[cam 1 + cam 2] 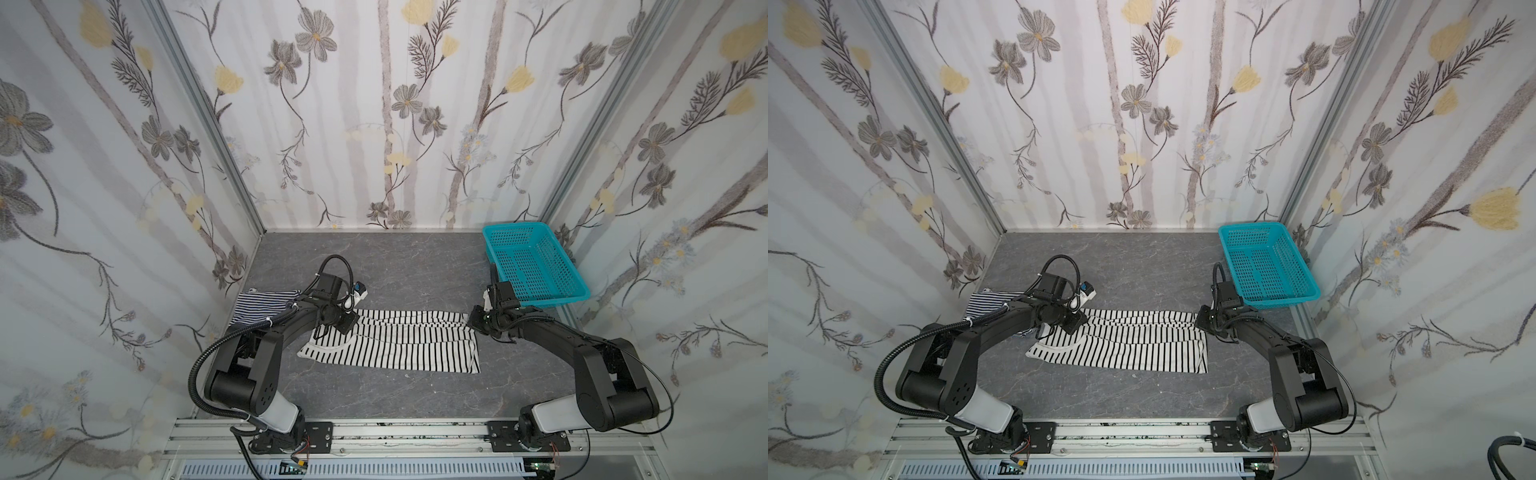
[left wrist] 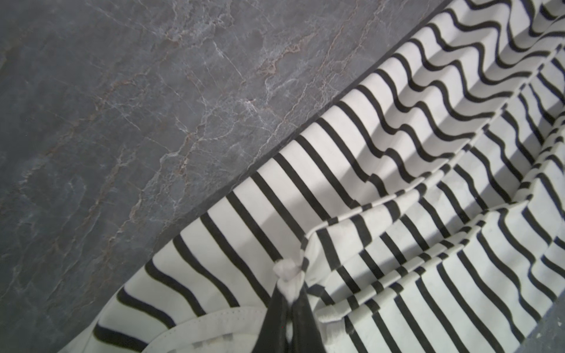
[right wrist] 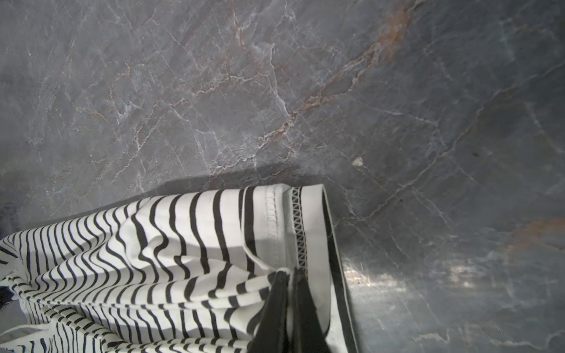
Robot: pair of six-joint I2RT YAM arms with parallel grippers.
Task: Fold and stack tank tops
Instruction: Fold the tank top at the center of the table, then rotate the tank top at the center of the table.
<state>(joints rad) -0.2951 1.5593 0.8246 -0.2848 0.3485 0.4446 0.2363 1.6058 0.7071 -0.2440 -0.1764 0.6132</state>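
both ends pinched: left gripper (image 2: pixel 289 301) clamps the neckline end, right gripper (image 3: pixel 289 284) the hem; white black-striped tank top (image 1: pixel 407 345) lies left-to-right, rumpled.

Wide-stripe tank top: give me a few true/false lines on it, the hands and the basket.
1. The left hand is shut on the wide-stripe tank top. True.
2. The right hand hangs open over bare table. False: it is shut on the hem end of the same top.
3. The fine-stripe tank top lies in the basket. False: it lies on the table, partly under the left arm; nothing shows in the basket.
4. The wide-stripe tank top stretches lengthwise between the two hands. True.
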